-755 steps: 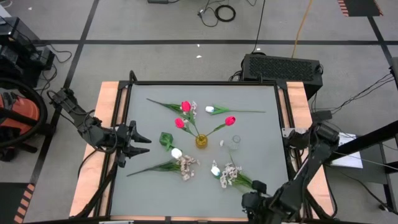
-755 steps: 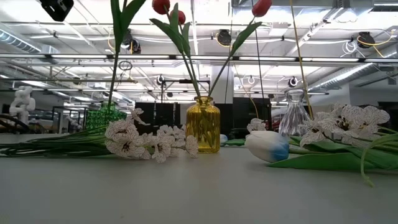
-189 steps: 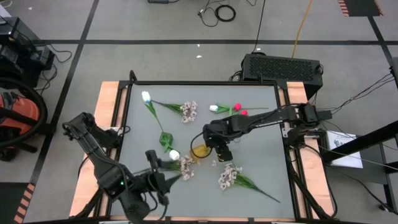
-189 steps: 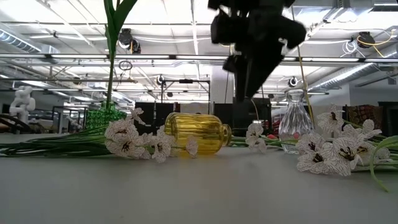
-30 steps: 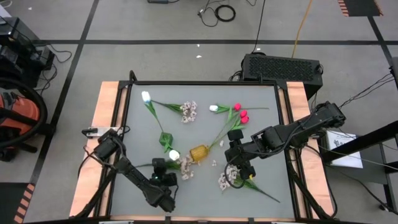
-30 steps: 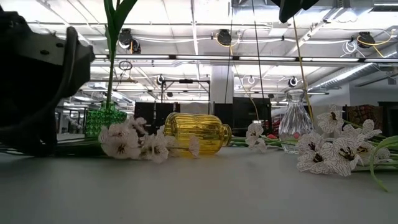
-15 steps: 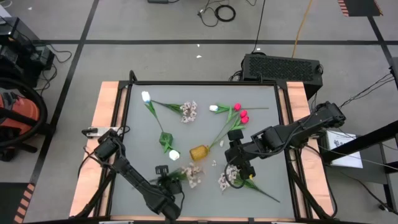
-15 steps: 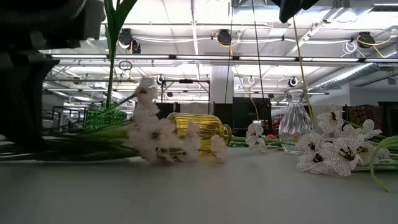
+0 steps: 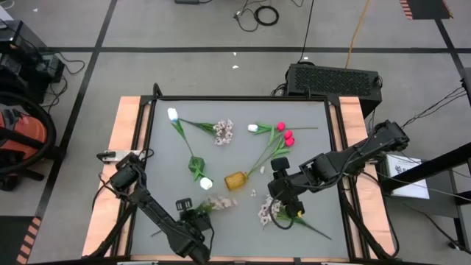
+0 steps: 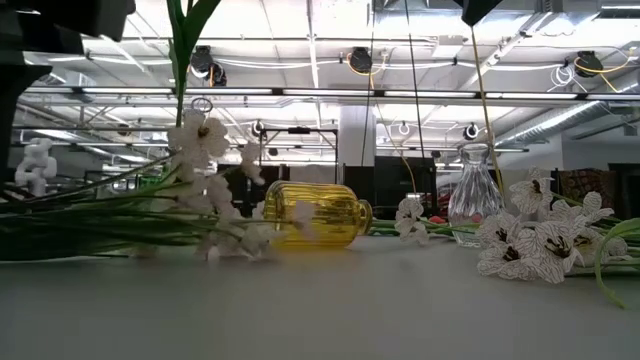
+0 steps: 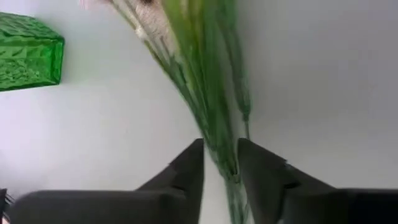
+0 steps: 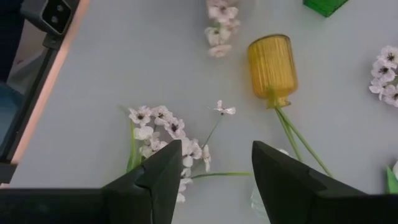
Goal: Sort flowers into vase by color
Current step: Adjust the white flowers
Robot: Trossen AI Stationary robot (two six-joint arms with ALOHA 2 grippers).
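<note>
- Left gripper (image 11: 221,163), near edge of the surface (image 9: 162,162), fingers opening around the blossom spray's stem, letting it go.
- Right gripper (image 9: 283,199) hovers unclenched, empty, over another spray (image 9: 266,212).
- Next: move off the stem, leaving it on the surface; the yellow vase (image 9: 235,179) lies toppled.

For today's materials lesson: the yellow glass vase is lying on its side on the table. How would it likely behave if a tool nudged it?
The yellow vase lies on its round, ribbed side, so a sideways nudge would probably roll it. It looks like glass: likely rigid, smooth and breakable. Tulip stems at its mouth might drag along.
</note>
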